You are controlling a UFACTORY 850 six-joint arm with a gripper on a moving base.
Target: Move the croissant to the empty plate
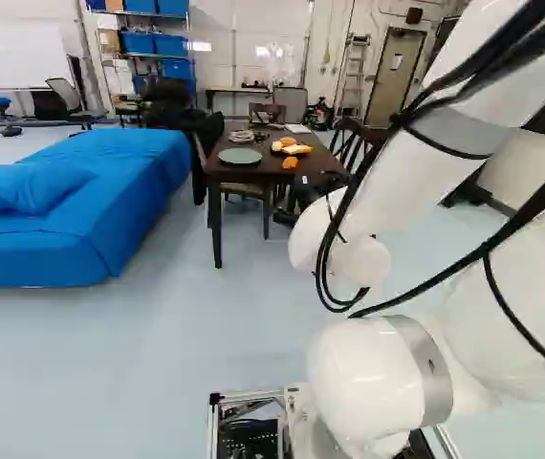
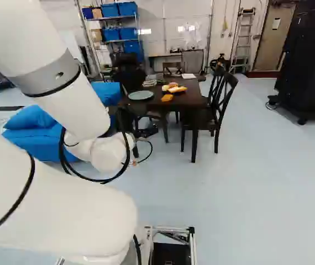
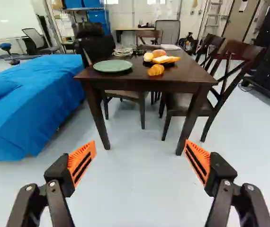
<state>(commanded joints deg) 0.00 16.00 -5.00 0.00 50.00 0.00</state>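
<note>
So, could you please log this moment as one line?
black two-finger pincer: open, empty | golden curved croissant: on dark wooden table | round green plate: empty | transfer: not yet made

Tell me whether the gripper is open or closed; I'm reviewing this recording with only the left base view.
Observer: Open. The wrist view shows the gripper with its two orange pads well apart and nothing gripped.
Operator: The arm covers the floor right of the table. What stands there?
Observer: The wrist view shows the nearer right-hand chair, its seat beside the table's front right leg and its feet on the floor.
</note>
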